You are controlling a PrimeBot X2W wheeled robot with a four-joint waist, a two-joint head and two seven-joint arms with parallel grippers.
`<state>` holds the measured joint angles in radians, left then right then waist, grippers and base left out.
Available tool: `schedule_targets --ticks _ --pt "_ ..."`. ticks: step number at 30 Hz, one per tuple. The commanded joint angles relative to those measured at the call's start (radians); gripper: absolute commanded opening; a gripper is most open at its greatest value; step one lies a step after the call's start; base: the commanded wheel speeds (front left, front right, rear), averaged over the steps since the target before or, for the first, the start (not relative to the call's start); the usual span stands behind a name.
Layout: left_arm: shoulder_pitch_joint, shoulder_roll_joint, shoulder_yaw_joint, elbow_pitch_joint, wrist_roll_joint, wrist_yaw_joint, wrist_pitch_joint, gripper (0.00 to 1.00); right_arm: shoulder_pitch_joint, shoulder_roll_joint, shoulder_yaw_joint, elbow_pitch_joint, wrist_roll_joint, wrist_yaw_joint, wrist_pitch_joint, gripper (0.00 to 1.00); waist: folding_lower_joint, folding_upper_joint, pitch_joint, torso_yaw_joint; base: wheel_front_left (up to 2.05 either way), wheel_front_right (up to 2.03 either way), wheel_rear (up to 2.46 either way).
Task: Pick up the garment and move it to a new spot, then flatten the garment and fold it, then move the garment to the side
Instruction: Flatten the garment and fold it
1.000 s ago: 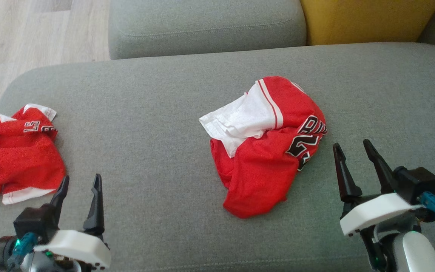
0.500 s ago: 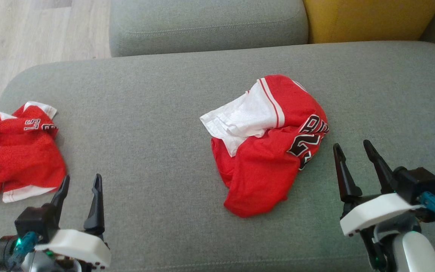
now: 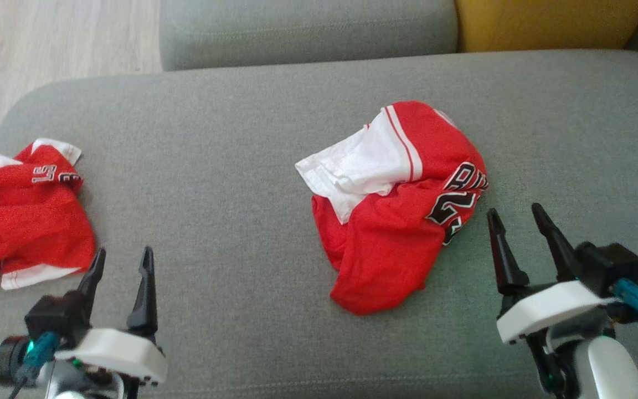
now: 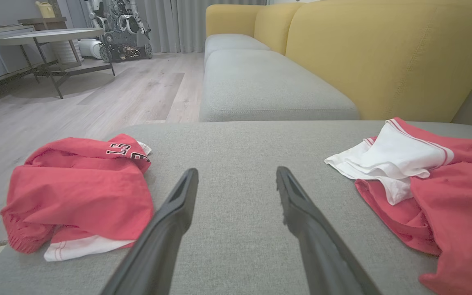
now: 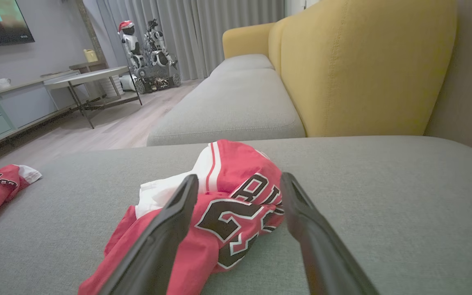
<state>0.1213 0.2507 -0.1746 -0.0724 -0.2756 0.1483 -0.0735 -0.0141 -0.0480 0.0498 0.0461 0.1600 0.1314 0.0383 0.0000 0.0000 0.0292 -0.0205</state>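
A crumpled red and white garment (image 3: 396, 221) with black lettering lies in the middle of the grey seat cushion (image 3: 230, 166). My right gripper (image 3: 513, 209) hovers just right of it and nearer to me, open and holding nothing. In the right wrist view that garment (image 5: 228, 196) sits straight ahead between my open fingers (image 5: 239, 176). My left gripper (image 3: 124, 252) is open and holding nothing at the lower left. In the left wrist view the garment (image 4: 424, 192) lies off to the right of my spread gripper (image 4: 237, 170).
A second red garment (image 3: 25, 221) lies bunched at the cushion's left end, close to my left gripper. Behind are another grey seat cushion (image 3: 302, 27) and a yellow backrest (image 3: 551, 22). Wooden floor (image 3: 47, 39) lies beyond the left edge. A table (image 4: 47, 37) stands far off.
The whole picture has shifted a little, so the camera moved. Both garments lie as before. Both grippers stay open in about the same places.
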Motion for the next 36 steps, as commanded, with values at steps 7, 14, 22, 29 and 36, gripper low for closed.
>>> schedule_targets --ticks 7,14,22,29,36 --pt "-0.15 0.009 0.004 -0.047 0.011 -0.014 -0.025 1.0 -0.199 -0.032 0.083 0.042 0.003 -0.001 -0.003 1.0 0.0 0.0 0.101 0.055 0.0 0.0 0.0" --pt "-0.216 -0.006 -0.025 -0.023 0.015 -0.034 -0.052 1.0 -0.377 -0.098 0.21 0.186 0.001 -0.001 0.037 1.0 0.0 0.0 0.168 0.101 0.0 0.0 0.0" --pt "-0.302 -0.03 -0.056 0.042 0.012 -0.061 -0.098 1.0 -0.55 -0.182 0.378 0.37 0.02 -0.001 0.127 1.0 0.0 0.0 0.241 0.152 0.0 0.0 0.0" --pt "-0.343 -0.048 -0.07 0.087 0.007 -0.069 -0.127 1.0 -0.669 -0.218 0.5 0.522 0.044 -0.001 0.197 0.69 0.0 0.0 0.273 0.163 0.0 0.0 0.0" --pt "-0.354 -0.051 -0.068 0.128 0.0 -0.069 -0.146 1.0 -0.695 -0.204 0.496 0.574 0.106 -0.001 0.148 0.0 0.0 0.0 0.263 0.148 0.0 0.0 0.0"
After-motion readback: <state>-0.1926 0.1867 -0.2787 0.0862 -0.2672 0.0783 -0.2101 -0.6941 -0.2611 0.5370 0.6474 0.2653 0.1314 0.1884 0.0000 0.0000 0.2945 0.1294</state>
